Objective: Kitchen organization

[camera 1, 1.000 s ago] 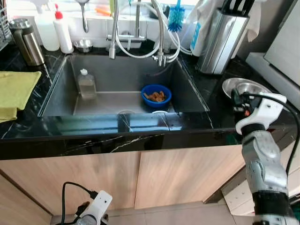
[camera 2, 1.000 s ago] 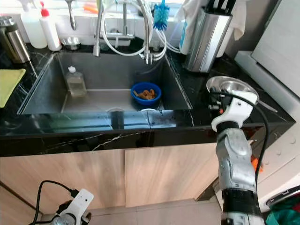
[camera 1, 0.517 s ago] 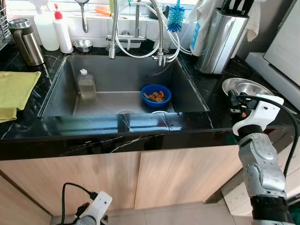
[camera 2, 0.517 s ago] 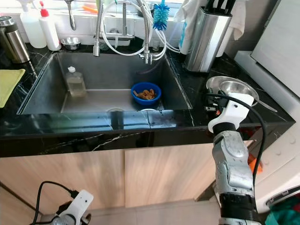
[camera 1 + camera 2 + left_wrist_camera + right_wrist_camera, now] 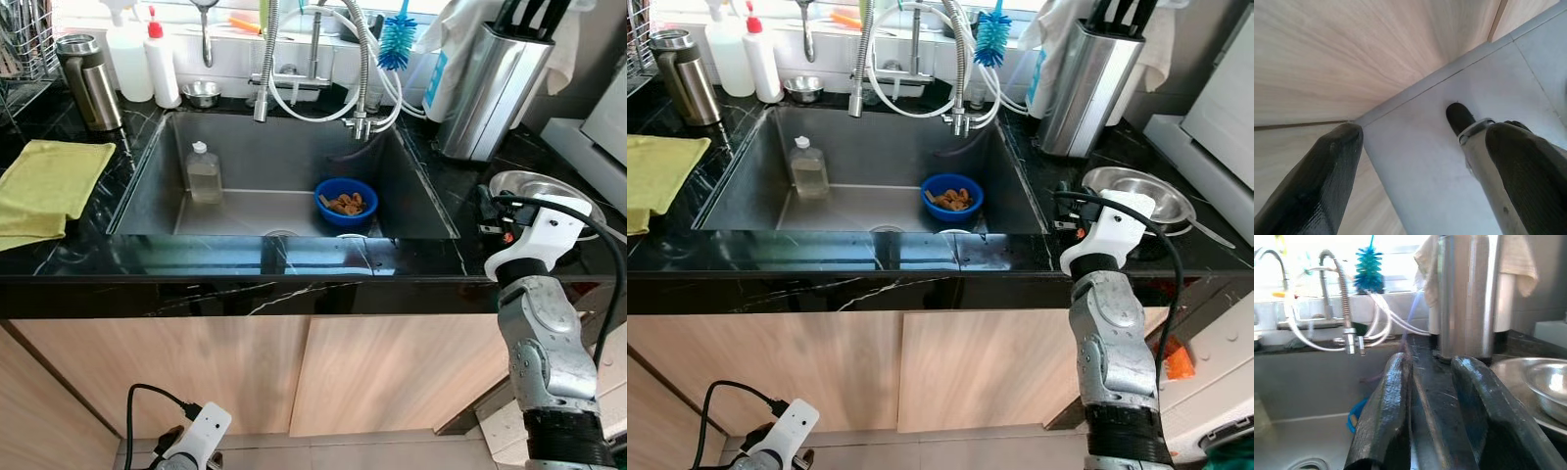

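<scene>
Sink [image 5: 245, 162] set in black marble counter [image 5: 88, 250], centre of scene. Far left on counter: yellow cloth [image 5: 44, 186], steel flask [image 5: 90, 80] behind it, white bottles [image 5: 147, 69] by the window. Inside sink: clear bottle [image 5: 204, 173] standing at left, blue bowl [image 5: 346, 201] with brownish contents at right. Blue brush [image 5: 397, 41] hangs above the faucet hoses. Knife block [image 5: 493, 86] right of sink. Steel bowl [image 5: 549, 191] at counter's right end. Left gripper [image 5: 1415, 161] hangs low near cabinet base, fingers wide apart, empty. Right gripper [image 5: 1442, 401] raised over counter between sink and steel bowl, fingers narrowly parted, empty.
</scene>
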Controlling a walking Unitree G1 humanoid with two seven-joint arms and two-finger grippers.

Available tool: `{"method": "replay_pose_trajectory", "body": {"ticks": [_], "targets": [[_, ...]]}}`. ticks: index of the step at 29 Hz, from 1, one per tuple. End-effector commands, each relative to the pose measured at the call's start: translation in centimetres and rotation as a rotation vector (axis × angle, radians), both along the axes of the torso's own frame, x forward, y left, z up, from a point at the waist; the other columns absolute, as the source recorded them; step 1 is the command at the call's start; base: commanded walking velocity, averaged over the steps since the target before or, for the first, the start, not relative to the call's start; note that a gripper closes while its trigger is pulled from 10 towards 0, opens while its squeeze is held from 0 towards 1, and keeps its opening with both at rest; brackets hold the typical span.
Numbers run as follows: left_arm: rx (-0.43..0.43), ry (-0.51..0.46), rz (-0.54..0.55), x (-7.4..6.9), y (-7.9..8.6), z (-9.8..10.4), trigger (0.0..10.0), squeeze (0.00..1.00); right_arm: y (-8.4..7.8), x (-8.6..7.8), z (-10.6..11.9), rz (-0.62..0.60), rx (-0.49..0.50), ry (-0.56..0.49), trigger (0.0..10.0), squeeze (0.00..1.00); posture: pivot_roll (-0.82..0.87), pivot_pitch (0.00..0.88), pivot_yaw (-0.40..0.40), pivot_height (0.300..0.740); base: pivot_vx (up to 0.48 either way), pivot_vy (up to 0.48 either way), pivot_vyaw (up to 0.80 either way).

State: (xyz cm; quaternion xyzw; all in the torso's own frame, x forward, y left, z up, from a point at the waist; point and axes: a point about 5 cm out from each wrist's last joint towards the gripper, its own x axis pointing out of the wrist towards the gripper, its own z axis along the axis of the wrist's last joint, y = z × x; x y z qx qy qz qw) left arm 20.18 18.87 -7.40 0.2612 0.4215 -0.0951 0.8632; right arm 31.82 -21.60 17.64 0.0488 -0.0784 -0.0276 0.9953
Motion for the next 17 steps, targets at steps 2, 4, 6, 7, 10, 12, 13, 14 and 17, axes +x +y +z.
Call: {"method": "replay_pose_trajectory", "body": {"ticks": [2,4,6,7,10,12,13,14,17], "targets": [[0.014,0.013,-0.022,-0.2,-0.1,-0.1,10.0,0.00,-0.1,-0.1,0.2,-0.004,-0.004,0.004,10.0,0.00,0.13,0.039,-0.107,0.740,0.000,0.000,0.00],[0.016,0.013,-0.023,-0.2,-0.1,-0.1,10.0,0.00,-0.1,-0.1,0.2,-0.002,-0.014,0.009,10.0,0.00,0.13,0.041,-0.106,0.740,0.000,0.000,0.00],[0.016,0.013,-0.023,-0.1,-0.1,-0.1,10.0,0.00,-0.1,-0.1,0.2,-0.003,-0.024,0.010,10.0,0.00,0.13,0.041,-0.106,0.740,0.000,0.000,0.00],[0.016,0.013,-0.022,-0.1,-0.1,-0.1,10.0,0.00,-0.1,-0.1,0.2,-0.004,-0.024,0.010,10.0,0.00,0.13,0.042,-0.106,0.740,0.000,0.000,0.41],[0.017,0.014,-0.018,-0.1,-0.1,-0.1,10.0,0.00,-0.1,-0.1,0.3,-0.007,-0.023,0.007,10.0,0.00,0.13,0.044,-0.106,0.740,0.000,0.000,0.62],[-0.012,0.018,0.027,-0.1,0.0,-0.1,10.0,0.00,-0.1,-0.1,0.2,-0.010,0.000,0.010,10.0,0.00,0.13,0.044,-0.106,0.740,0.000,0.000,0.00],[-0.057,0.021,0.104,-0.1,0.1,-0.1,10.0,0.00,-0.1,-0.1,0.3,-0.010,0.001,0.009,10.0,0.00,0.13,0.044,-0.106,0.740,0.000,0.000,0.00],[-0.096,0.018,0.188,0.0,0.5,-0.1,10.0,0.00,-0.1,-0.1,0.3,-0.010,-0.004,0.008,10.0,0.00,0.12,0.045,-0.106,0.740,0.000,0.000,0.00],[-0.160,-0.013,0.346,0.6,1.6,0.5,10.0,0.00,-0.2,-0.2,0.4,-0.010,-0.009,0.006,10.0,0.00,0.12,0.047,-0.108,0.740,0.000,0.000,0.00]]}}
